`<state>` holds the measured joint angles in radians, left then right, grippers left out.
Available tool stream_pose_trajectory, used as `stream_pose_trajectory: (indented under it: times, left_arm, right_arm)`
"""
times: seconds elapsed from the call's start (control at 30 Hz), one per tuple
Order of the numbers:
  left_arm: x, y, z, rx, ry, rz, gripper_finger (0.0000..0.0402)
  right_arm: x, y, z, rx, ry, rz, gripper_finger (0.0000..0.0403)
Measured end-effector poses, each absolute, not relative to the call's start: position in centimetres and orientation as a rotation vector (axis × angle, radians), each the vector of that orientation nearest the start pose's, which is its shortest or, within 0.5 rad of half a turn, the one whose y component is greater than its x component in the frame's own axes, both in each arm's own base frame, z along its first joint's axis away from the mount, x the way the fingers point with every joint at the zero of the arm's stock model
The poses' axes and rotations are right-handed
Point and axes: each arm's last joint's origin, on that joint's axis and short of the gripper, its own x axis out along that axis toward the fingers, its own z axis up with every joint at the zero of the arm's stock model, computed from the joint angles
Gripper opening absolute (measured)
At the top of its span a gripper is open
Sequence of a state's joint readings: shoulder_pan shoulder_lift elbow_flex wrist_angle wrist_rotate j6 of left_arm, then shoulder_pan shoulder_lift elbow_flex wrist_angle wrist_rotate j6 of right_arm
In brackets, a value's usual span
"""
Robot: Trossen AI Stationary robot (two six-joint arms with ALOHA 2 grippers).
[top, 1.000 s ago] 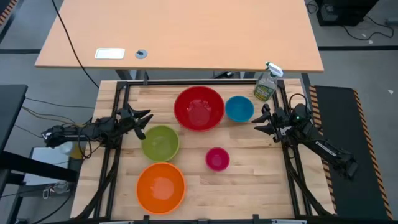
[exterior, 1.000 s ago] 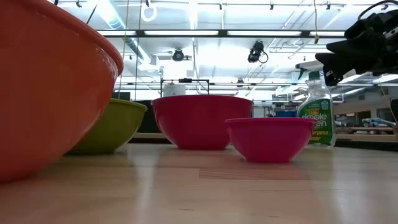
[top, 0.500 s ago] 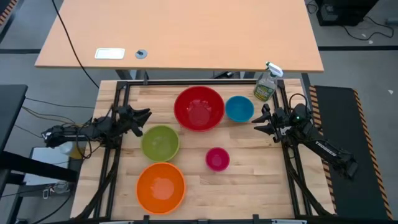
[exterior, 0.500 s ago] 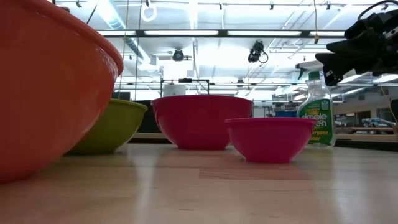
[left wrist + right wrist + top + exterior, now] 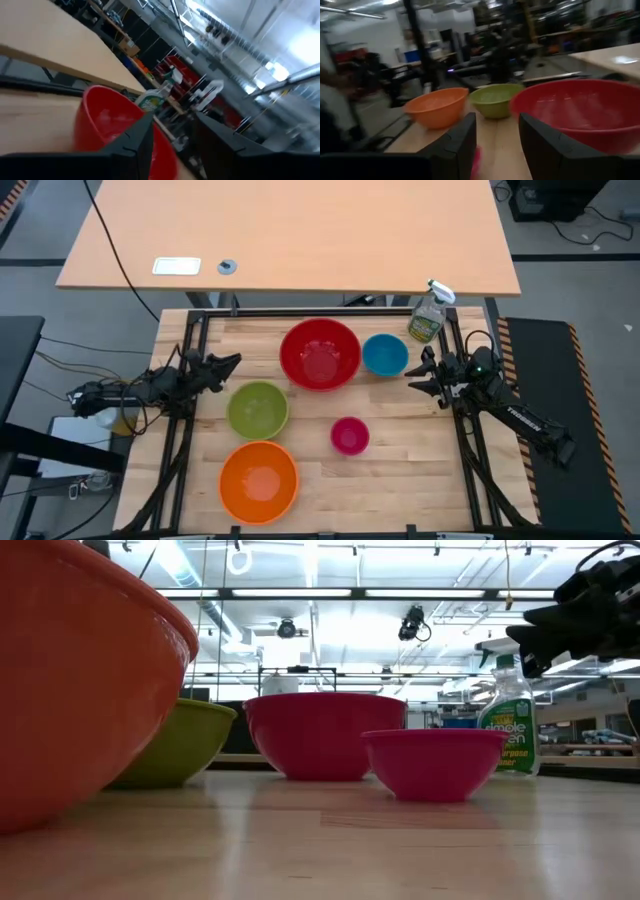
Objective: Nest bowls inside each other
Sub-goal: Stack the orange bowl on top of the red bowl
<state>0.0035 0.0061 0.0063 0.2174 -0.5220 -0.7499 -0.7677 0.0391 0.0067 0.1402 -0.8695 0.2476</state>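
Note:
Five bowls stand apart on their bases on the wooden table. The red bowl (image 5: pixel 320 353) and the blue bowl (image 5: pixel 384 355) are at the back, the lime green bowl (image 5: pixel 258 409) is left of centre, the pink bowl (image 5: pixel 349 436) is in the middle and the orange bowl (image 5: pixel 259 481) is at the front. My left gripper (image 5: pixel 230 364) hovers open at the left edge, above and behind the green bowl, pointing at the red bowl (image 5: pixel 110 120). My right gripper (image 5: pixel 415 372) hovers open at the right edge, beside the blue bowl, facing the red bowl (image 5: pixel 580 112).
A clear spray bottle (image 5: pixel 428 315) with greenish liquid stands at the back right corner, just behind my right arm. A black frame (image 5: pixel 300 311) runs around the table top. Bare wood (image 5: pixel 410 470) lies right of the pink and orange bowls.
My left gripper has rolled about the line it points along while staying in place; its two fingers, spread side by side from above before, now lie nearly one over the other. The bowls and my right arm have kept still.

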Motion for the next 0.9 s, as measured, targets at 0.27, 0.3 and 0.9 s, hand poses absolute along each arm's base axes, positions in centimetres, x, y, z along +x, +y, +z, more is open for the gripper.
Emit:
stream_pose_trajectory:
  times: [0.27, 0.3, 0.9]
  left_arm:
    - [8.9, 1.5, 19.3, -1.003, -0.531, 0.352, 0.0141]
    - [8.9, 1.5, 19.4, -1.02, -0.549, 0.349, 0.0141]
    - [7.9, 1.6, 21.4, -0.91, -0.743, 0.308, 0.0141]
  right_arm:
    - [7.9, -5.2, 18.2, 0.245, -0.161, -0.122, 0.0155]
    - [7.8, -5.4, 18.5, 0.315, -0.202, -0.159, 0.0155]
    - [7.7, -6.8, 20.9, 1.188, -0.798, -0.245, 0.0155]
